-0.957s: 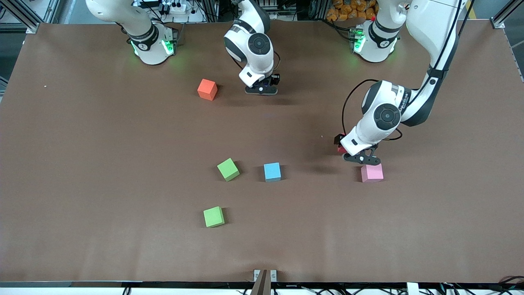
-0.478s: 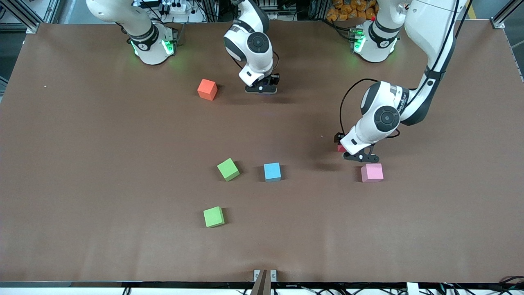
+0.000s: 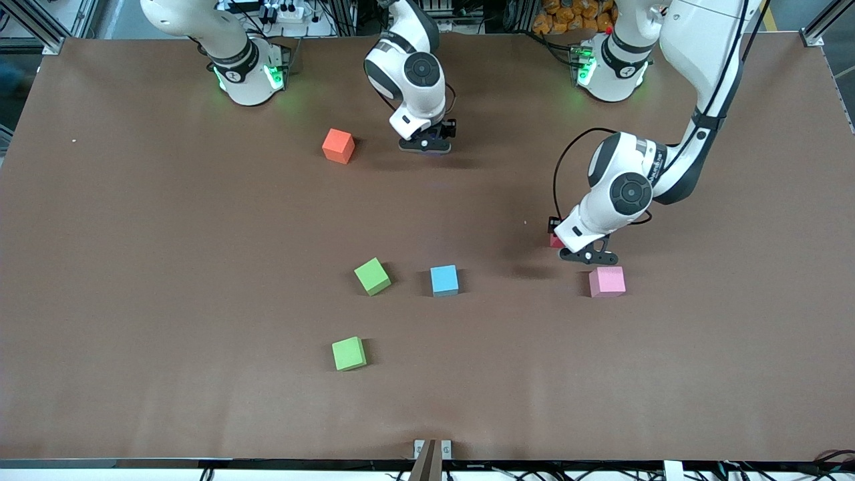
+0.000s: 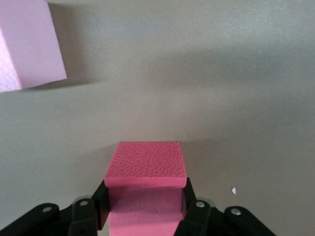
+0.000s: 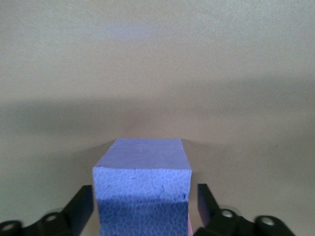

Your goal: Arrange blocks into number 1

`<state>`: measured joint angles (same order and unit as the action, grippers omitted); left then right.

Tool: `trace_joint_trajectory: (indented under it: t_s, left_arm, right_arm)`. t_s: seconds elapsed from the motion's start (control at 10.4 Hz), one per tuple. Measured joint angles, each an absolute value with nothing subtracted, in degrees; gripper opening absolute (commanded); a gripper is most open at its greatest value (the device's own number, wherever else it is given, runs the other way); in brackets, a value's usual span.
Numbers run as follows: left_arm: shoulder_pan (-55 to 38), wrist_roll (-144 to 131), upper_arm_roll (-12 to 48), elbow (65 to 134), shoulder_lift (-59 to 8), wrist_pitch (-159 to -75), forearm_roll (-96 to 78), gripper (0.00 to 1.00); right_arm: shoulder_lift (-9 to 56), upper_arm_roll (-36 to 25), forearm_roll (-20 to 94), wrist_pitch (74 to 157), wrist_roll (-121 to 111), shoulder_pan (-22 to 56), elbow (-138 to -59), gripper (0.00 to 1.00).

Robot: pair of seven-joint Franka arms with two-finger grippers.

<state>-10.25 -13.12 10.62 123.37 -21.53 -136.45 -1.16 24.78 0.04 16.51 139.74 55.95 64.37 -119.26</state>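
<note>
Brown table (image 3: 133, 267) covering ran bare and even under both arms, and the blocks lay scattered across it, with no figure 1 formed yet. Your left gripper (image 4: 145, 209) was clenched on the deep pink block (image 4: 146, 160), a finger pressed flat against each side. It was at the left arm's end of the table, just beside a pink block (image 3: 607, 281). Whether the deep pink block rested on the table or hung just above it, I could not tell.

Your right gripper (image 5: 145, 209) was low near the robots' bases, beside the orange block (image 3: 338, 145). Its jaws were released and stood a little off each side of the purple block (image 5: 142, 172).

The two green blocks (image 3: 372, 276) (image 3: 349, 353) and the light blue block (image 3: 444, 280) lay well apart, nearer the front camera.

I judged the step in hand to be carrying the deep pink block to its place in the figure. To do it well, you needed to:
- Keep the grip square on the foam and avoid squeezing it out of shape.
- Lift clear of the other pink block before travelling.
- Set the deep pink block down flat, edge to edge with its neighbour.
- Open the jaws fully before rising.
</note>
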Motion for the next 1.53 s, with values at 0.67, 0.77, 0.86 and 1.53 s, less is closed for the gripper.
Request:
trace_joint_trajectory:
  t_s: [0.67,0.77,0.86,1.53]
  left_arm:
    - [-15.4,-24.7,15.8,122.1,-19.5,-133.5,-4.5,0.0]
    - [-17.5,-28.5,16.7,121.7,-19.5,-133.5,-4.5,0.0]
    - [-19.8,-31.9,17.0,121.2,-19.6,-133.5,-4.6,0.0]
    - [-34.9,-50.8,17.1,115.3,-25.0,-135.8,-5.5,0.0]
  right_arm:
    - [21.5,-13.6,16.3,131.7,25.2,56.0,-112.2,1.0]
    - [22.5,-14.1,16.3,131.6,20.0,53.3,-110.2,1.0]
    - [24.0,-14.1,16.2,131.0,15.8,51.1,-107.6,1.0]
    - [38.0,-14.2,12.1,130.5,1.3,45.2,-92.6,1.0]
